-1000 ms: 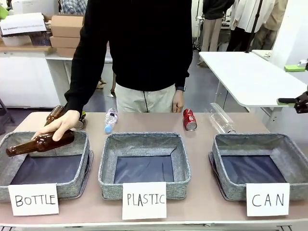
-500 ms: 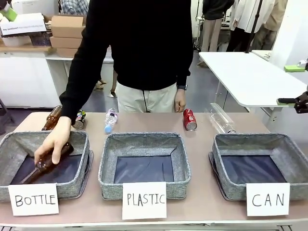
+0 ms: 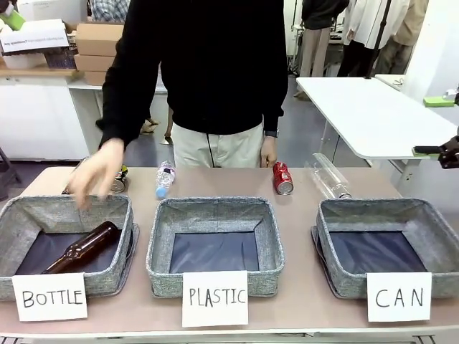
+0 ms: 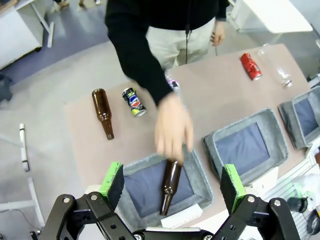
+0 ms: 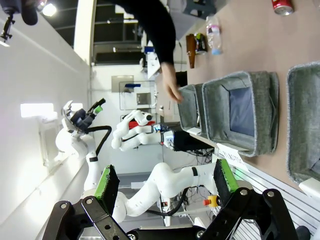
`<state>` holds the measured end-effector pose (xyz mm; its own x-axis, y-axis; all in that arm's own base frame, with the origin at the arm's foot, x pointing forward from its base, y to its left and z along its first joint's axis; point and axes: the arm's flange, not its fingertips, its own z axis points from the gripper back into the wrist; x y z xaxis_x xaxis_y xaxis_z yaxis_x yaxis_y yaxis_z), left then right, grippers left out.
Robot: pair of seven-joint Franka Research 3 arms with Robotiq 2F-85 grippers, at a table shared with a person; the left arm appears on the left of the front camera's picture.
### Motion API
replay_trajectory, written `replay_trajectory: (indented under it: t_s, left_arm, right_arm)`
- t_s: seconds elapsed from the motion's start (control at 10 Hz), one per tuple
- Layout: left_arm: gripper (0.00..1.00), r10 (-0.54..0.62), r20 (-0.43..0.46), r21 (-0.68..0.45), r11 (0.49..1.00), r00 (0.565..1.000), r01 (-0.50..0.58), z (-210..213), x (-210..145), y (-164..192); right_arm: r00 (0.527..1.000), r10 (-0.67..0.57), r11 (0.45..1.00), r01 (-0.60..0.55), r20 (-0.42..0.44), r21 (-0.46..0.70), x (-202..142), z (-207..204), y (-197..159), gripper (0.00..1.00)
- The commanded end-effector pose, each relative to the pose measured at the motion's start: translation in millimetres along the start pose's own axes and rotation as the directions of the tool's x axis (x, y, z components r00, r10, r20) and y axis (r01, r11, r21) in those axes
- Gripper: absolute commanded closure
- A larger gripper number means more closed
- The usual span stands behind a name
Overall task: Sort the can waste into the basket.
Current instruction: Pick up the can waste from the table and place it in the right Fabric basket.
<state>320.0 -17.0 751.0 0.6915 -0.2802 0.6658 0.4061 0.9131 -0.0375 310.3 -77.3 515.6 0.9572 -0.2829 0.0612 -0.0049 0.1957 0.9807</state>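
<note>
Your left pincer (image 4: 172,170) is spread wide with nothing between its green pads, hanging high over the BOTTLE basket (image 4: 202,190). The right pincer (image 5: 166,180) is just as open and just as empty, off to the side of the table (image 3: 301,236) and looking along it. Nearest you is the row of three baskets, and the CAN basket (image 3: 326,240) is the one on your right, with only dark lining showing, so no can is in it yet. Past the baskets, the red can (image 3: 282,178) lies on its side beyond the gap between the PLASTIC basket (image 3: 159,244) and the CAN basket, near a clear bottle (image 3: 330,180). The dark can (image 3: 119,179) is way over on your left, also on its side, behind the BOTTLE basket and near a brown bottle (image 4: 102,112) lying on the table. The person's hand (image 3: 97,175) hovers right in front of it. Handling-wise I'd guess both cans are empty: very light, thin-walled, easy to dent and smooth, and since they're lying on their round sides they'll probably roll if you nudge them. I'd grab across the middle of the body, pads on opposite sides of the wall, and squeeze gently. The red one looks like the easy pick for the right arm. I'd wait for the hand to clear before trying the dark one.
</note>
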Motion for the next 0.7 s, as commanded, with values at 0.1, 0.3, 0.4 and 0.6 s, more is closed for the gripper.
replay_trajectory:
  t_s: [0.1, 0.3, 0.4, 0.6]
  left_arm:
    - [0.00, 0.004, 0.013, -0.012, 1.000, 1.000, -0.004, 3, 1, 2]
    - [0.00, 0.000, 0.000, 0.000, 1.000, 1.000, 0.000, 0, 0, 0]
    - [0.00, 0.027, -0.125, 0.003, 1.000, 0.992, -0.027, -33, 14, 21]
    - [0.00, 0.039, -0.238, -0.074, 0.996, 0.971, -0.058, -121, 42, 66]
  right_arm:
    - [1.000, 0.025, 0.999, -0.025, 0.005, 0.031, 2, -1, 1, 0.00]
    - [1.000, 0.025, 0.999, -0.025, 0.005, 0.031, 2, -1, 1, 0.00]
    - [1.000, 0.025, 0.999, -0.025, 0.005, 0.031, 2, -1, 1, 0.00]
    - [1.000, 0.025, 0.999, -0.025, 0.005, 0.031, 2, -1, 1, 0.00]
